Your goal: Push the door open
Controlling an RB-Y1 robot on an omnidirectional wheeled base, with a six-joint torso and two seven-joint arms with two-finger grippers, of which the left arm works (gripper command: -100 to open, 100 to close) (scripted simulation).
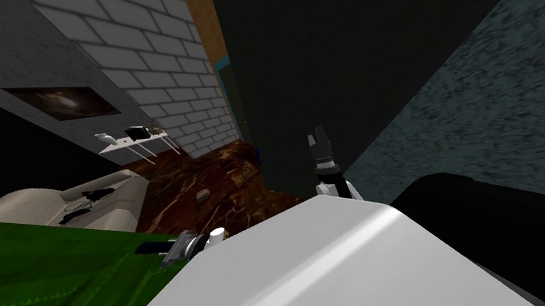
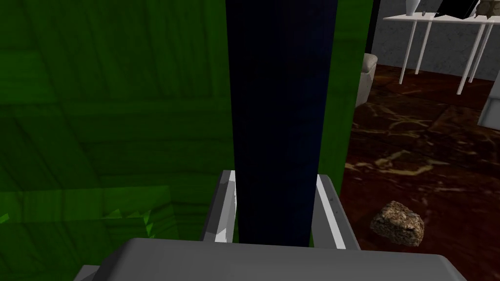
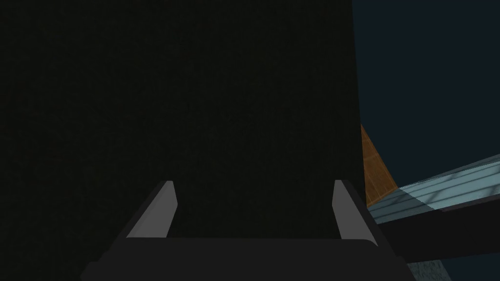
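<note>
Left tool [image 2: 276, 175]: clenched on a long dark navy bar [image 2: 281, 97], against a green wood-grain panel [image 2: 112, 97].
Right tool [image 3: 254, 182]: blades spread apart, facing a flat dark surface [image 3: 171, 88].

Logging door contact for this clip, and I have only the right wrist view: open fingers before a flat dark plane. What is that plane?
Observer: In the head view it is a dark wall-like surface, with the right gripper pointed up at it. I cannot tell whether they touch.
Operator: Where is the left arm?
Observer: Low on the robot's left by a green surface. The left gripper is shut on a dark blue bar.
Operator: Anything on the floor there?
Observer: A brown rock lies on the dark red veined floor, apart from that gripper.
</note>
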